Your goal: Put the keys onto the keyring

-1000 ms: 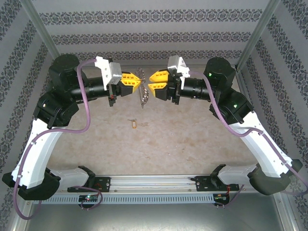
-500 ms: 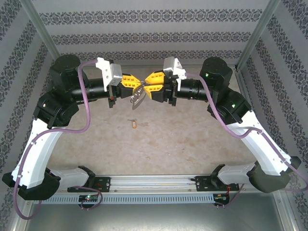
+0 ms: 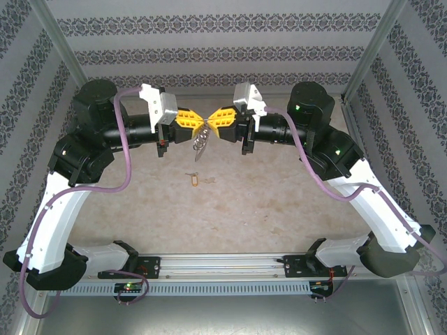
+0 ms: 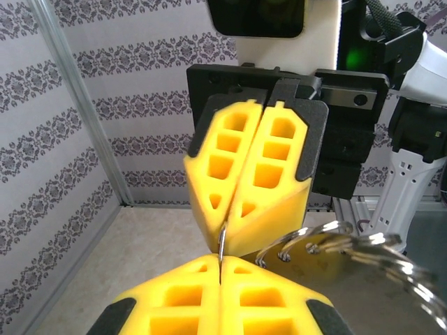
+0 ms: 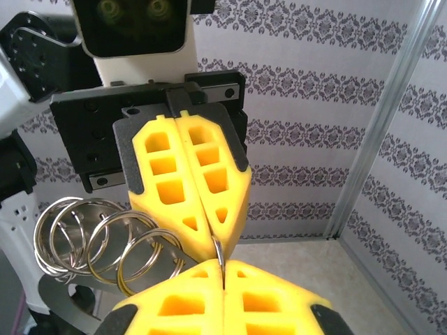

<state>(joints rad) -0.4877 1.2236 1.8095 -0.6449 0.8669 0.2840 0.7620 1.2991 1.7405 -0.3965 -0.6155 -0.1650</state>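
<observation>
Right wrist: one keyring [image 5: 220, 255] between two hands, left hand [image 5: 211, 237], right hand [image 5: 223, 273]

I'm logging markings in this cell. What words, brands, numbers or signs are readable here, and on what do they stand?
No text can be read in any view.
Yellow tag: too small to tell whether it bears writing.
Keys: blurred, no stamp legible.
Wallpaper: ornament only, no letters.
</observation>
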